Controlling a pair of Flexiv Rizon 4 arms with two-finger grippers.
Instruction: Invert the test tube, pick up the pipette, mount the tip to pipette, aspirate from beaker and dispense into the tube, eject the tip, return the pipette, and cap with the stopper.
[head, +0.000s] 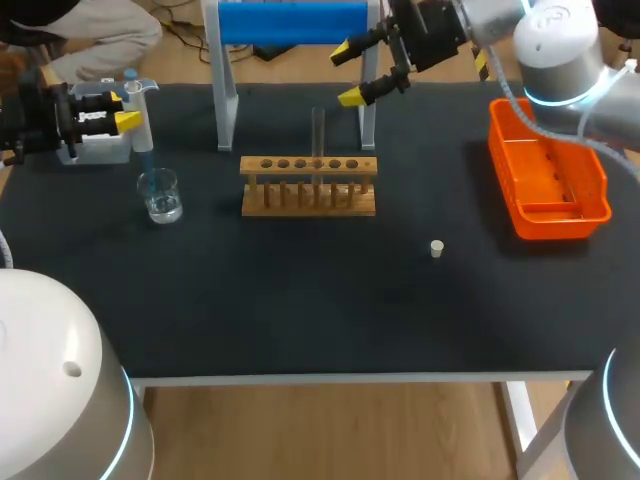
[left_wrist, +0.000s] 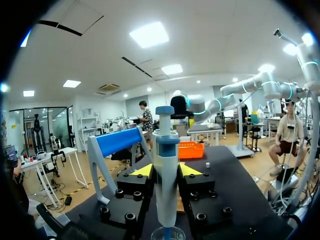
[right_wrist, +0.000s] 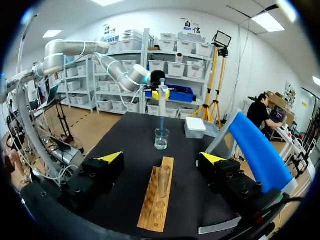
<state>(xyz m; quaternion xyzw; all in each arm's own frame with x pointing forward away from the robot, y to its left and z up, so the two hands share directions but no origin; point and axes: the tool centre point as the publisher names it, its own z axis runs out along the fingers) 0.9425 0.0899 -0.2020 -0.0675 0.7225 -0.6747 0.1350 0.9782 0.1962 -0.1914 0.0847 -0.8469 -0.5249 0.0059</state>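
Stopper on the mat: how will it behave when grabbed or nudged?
The stopper is tiny, so probably very light; an off-centre finger would likely skid it across the mat. It seems to stand on end: stable now, but once tipped it may roll.

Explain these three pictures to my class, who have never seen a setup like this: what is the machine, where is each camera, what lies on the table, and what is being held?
This is a robot with two arms at a black table. One picture looks down from above and behind the robot. The two round ones come from a camera on each wrist. The left gripper is shut on a pipette, whose tip points down into a glass beaker. The right gripper is open and empty, near a wooden rack with a test tube standing in it. Also on the table are a small white stopper, an orange bin and a blue-topped stand.
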